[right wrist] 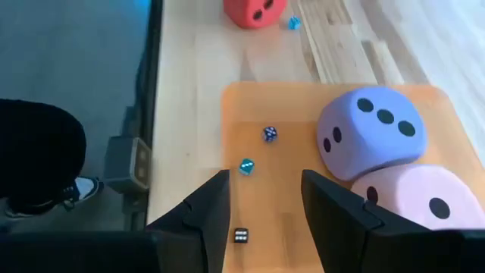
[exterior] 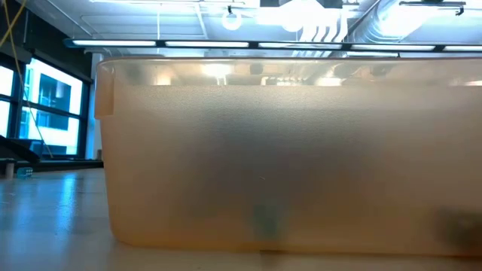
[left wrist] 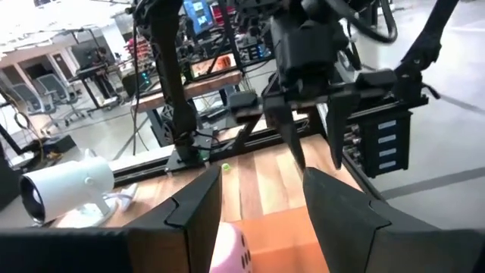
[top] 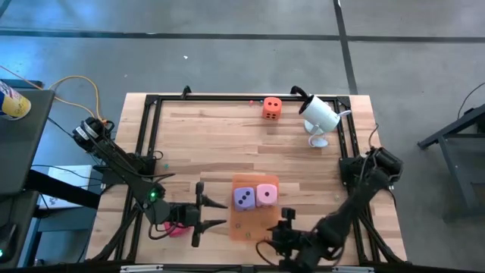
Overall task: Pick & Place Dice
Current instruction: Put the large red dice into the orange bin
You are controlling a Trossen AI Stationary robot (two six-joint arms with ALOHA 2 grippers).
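The purple die [top: 244, 199] and the pink die [top: 267, 195] sit side by side in the far end of the translucent orange bin [top: 252, 226]; both also show in the right wrist view, purple [right wrist: 371, 133] and pink [right wrist: 424, 201]. The orange die [top: 272, 108] rests on the table near the far edge. The red die [top: 176, 229] lies on the table under my left arm and also shows in the right wrist view [right wrist: 254, 9]. My left gripper [top: 220, 213] is open just left of the bin, empty. My right gripper [top: 286, 218] is open at the bin's near right corner, raised, empty.
A white camera [top: 318, 114] stands at the far right. Several tiny dice [right wrist: 246, 167] lie in the bin and one [right wrist: 294, 23] lies by the red die. A black frame [top: 151, 136] runs round the table. The bin's translucent side [exterior: 286, 150] fills the low view.
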